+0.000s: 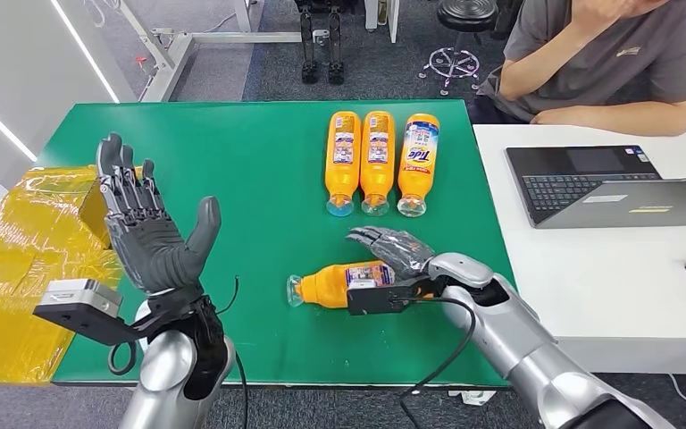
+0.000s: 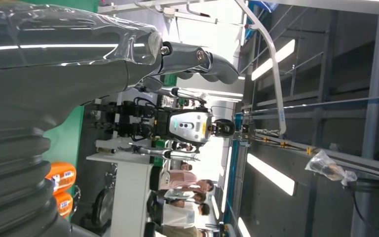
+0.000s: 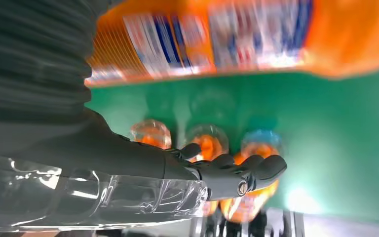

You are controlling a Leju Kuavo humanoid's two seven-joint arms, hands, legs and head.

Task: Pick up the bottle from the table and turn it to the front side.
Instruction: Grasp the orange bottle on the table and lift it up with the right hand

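One robot hand over bottle

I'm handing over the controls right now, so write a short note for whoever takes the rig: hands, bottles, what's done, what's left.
Left hand: raised, fingers spread, holds nothing.
Right hand: over the lying bottle on the green table; open, not gripping it.
Row of three bottles lies at the table's far side; one shows the Tide front, two show the back.
Done: reach to the bottle.
Left: lift it and turn its front side up.
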